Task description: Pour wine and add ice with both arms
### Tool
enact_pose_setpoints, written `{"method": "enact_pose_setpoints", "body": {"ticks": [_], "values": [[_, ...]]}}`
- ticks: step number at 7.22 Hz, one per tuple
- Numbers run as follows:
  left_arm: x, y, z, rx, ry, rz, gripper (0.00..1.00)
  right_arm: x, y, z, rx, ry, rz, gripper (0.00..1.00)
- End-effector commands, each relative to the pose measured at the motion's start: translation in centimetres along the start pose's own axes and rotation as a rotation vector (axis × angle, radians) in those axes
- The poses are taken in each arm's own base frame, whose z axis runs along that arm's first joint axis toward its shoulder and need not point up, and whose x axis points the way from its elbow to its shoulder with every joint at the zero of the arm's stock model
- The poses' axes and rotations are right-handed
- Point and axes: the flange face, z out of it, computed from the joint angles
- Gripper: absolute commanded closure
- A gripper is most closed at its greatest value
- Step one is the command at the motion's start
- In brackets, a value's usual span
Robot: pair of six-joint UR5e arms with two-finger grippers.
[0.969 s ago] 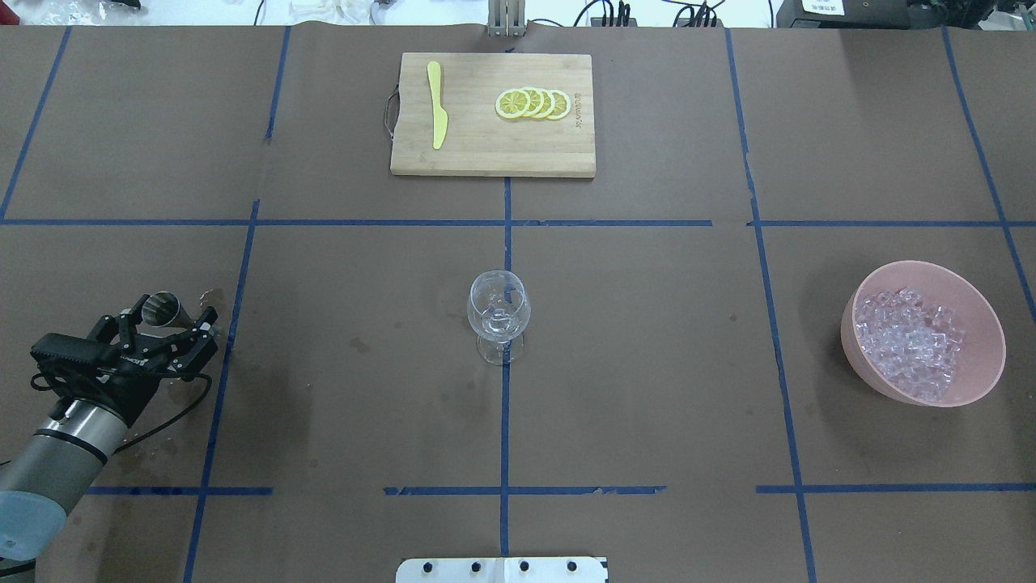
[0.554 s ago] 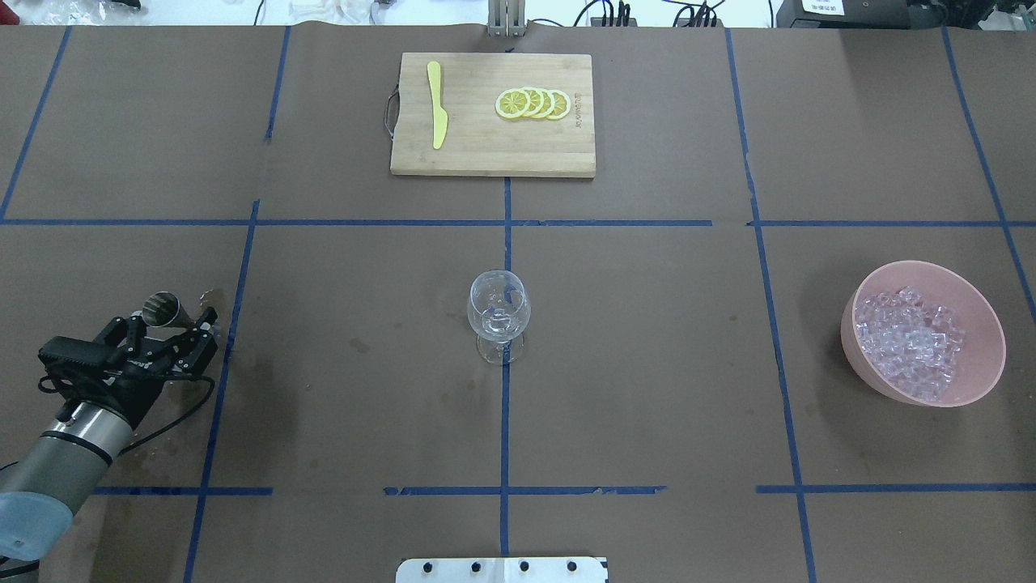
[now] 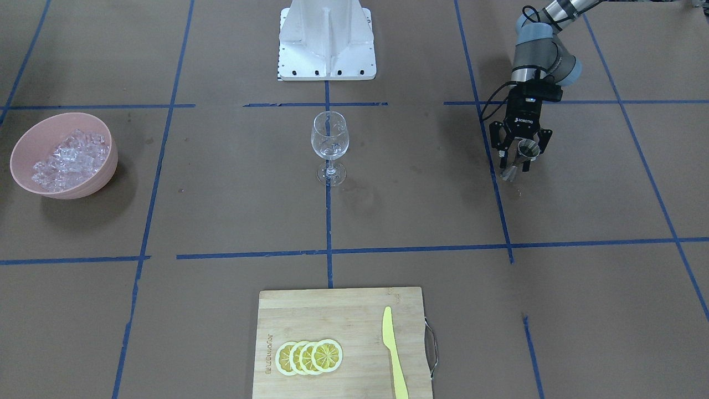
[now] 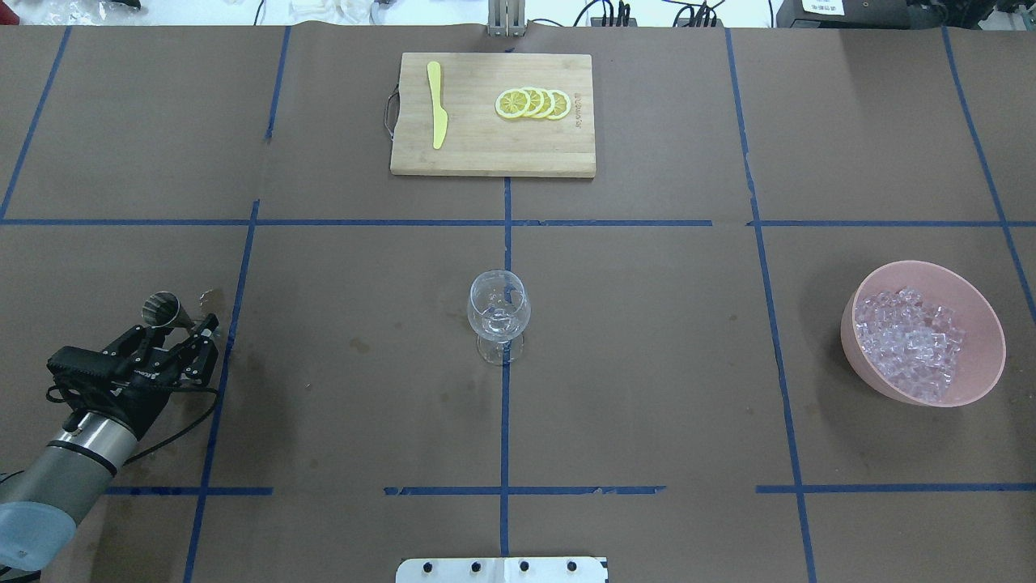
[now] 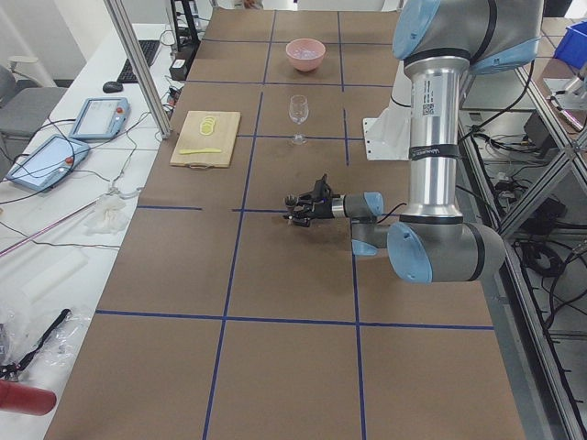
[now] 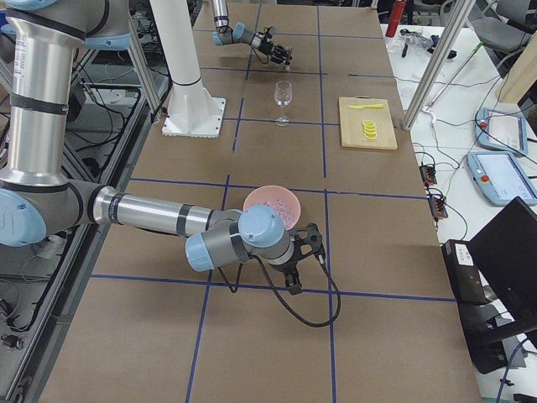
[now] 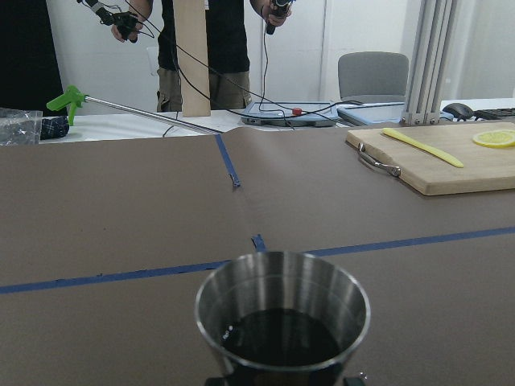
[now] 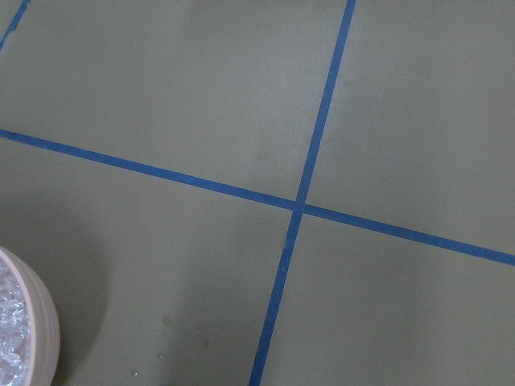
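Ice [image 4: 910, 344] lies in one heap inside the single pink bowl [image 4: 979, 304], out at the right end of the desk [image 4: 647, 364] in my overhead feed. Reading from the left: the left arm [image 4: 77, 453], one of my two, reaches in low and almost level. Its hand [image 4: 178, 327] has the fingers part open and closing either side of one steel jigger [image 4: 160, 308], not pinching it. The jigger stands upright on the desk, and my left wrist feed shows dark liquid [image 7: 282, 338] in its upper cup. At the centre stands one clear wine glass [image 4: 499, 312], upright on the middle blue tape line [image 4: 504, 437]. Beyond it lies one wooden cutting board [image 4: 486, 154] carrying one yellow knife [image 4: 437, 105] and four overlapping lemon slices [image 4: 534, 104]. At the right, the side camera shows the right arm [image 6: 151, 214] stretched low over the desk with its hand [image 6: 300, 256] just beside the bowl; that hand is wide open.
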Motion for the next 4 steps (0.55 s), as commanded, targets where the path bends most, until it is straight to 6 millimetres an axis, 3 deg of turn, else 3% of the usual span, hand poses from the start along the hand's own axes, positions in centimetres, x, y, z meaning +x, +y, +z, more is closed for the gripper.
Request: {"method": "enact_pose_setpoints", "body": {"ticks": [1,4], "values": [[-0.07,0.0,-0.07,0.004,-0.003,0.001,0.42,0.05,0.09,0.06,-0.002,-0.002,0.004,0.0],[-0.29,-0.23,-0.12,0.027,-0.017,0.0,0.43,0.05,0.09,0.06,-0.002,-0.002,0.002,0.0]]}}
